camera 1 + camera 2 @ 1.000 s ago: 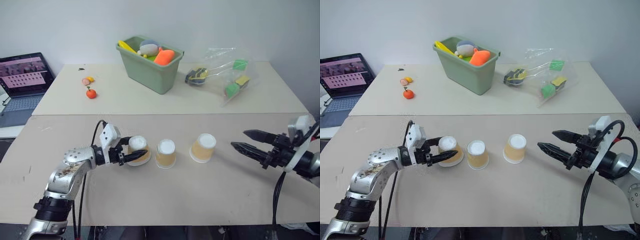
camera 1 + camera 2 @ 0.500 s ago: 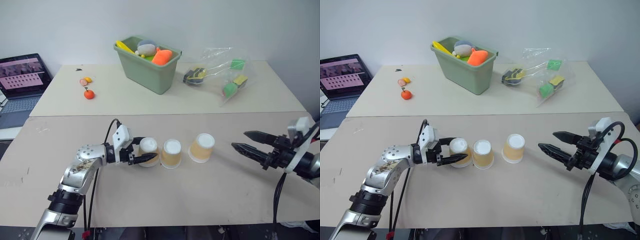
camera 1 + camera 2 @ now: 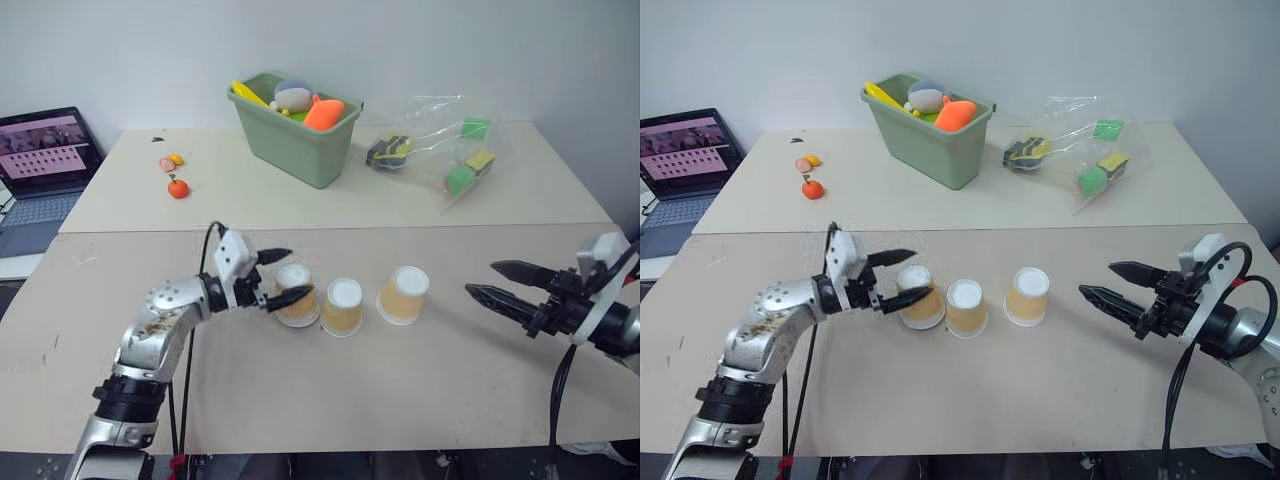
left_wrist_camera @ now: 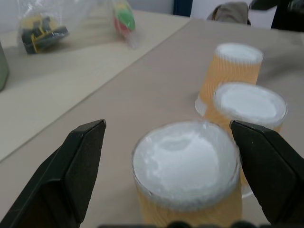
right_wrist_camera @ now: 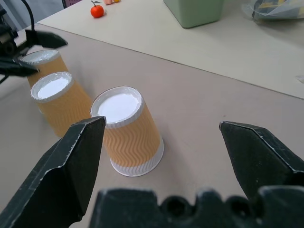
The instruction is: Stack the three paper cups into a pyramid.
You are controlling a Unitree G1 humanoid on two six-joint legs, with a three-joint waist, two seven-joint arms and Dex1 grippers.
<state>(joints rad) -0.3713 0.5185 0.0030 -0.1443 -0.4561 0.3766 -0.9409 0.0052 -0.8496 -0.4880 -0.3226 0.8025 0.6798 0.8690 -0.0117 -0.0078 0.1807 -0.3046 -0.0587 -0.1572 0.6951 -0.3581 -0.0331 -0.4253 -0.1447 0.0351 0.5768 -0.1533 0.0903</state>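
Table (image 3: 330,400): two beige tops pushed together; the nearer one carries the work, the far one holds clutter.
Far clutter: a green bin (image 3: 300,140) of toys, a clear bag (image 3: 450,150) of small items, and a little orange fruit (image 3: 180,187), all well away from the cups.
Left arm: reaches in level from the robot's left, and its left gripper (image 3: 279,277) has its black fingers spread wide, one on each side of the left cup (image 3: 296,293), holding nothing. The left wrist view shows a clear gap between the left finger and the cup wall, but none at the right finger.
Right arm: its right gripper (image 3: 497,281) hangs with fingers wide apart and empty, pointing toward the cups from the robot's right, well apart from them.
Cups: three paper cups stand upside down in a row on the near top, white bases up.
Pair: the left cup and the middle cup (image 3: 342,306) stand side by side, touching or nearly so; I cannot tell which.
Odd one: the right cup (image 3: 405,295) sits a little apart from the middle cup and is the nearest to the right gripper.
Key relation: the base pair looks set, so the right cup is likely the topper; it lies straight ahead of the right gripper, axis upright, with the left gripper farther off across the pair.
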